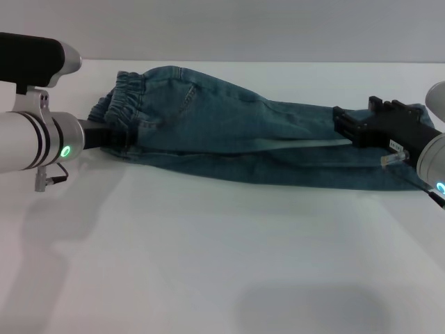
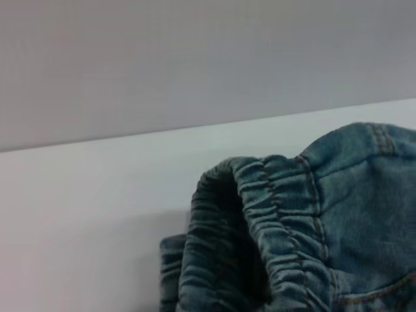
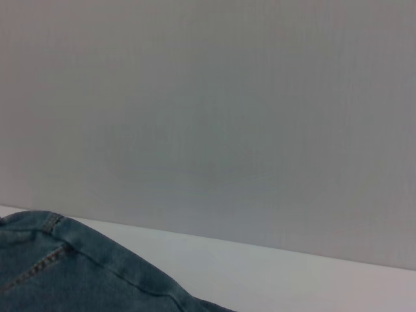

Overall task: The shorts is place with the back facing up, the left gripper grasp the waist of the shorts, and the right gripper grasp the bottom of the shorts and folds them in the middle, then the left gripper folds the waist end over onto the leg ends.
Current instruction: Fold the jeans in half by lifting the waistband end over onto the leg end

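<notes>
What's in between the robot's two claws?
Only the denim shorts, stretched from the left gripper at the waist to the right gripper at the legs, per the head view.

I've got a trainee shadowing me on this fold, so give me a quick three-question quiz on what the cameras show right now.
1. True or false: the shorts lie folded lengthwise on the table.
2. Which end of the shorts is the left end effector at? A) waist B) leg ends C) middle
3. Fill in: the right end effector is at the ___ end of the shorts.

Key: 1 true; 2 A; 3 leg. The elastic waistband shows in the lower part of the left wrist view.
</notes>
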